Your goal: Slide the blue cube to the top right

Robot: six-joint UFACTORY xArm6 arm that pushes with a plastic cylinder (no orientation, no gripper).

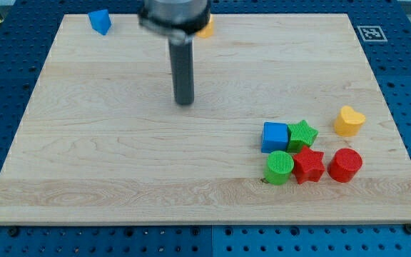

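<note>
The blue cube (275, 137) sits on the wooden board (120, 178) at the view's lower right, touching a green star (302, 133) on its right. My tip (184, 102) is at the end of the dark rod, near the board's upper middle, well to the left of and above the blue cube and apart from every block.
A green cylinder (279, 168), a red star (308, 165) and a red cylinder (344, 165) lie just below the cube. A yellow heart (349, 121) is to the right. A blue wedge-like block (100, 21) is at top left. A yellow block (207, 28) is half hidden behind the rod.
</note>
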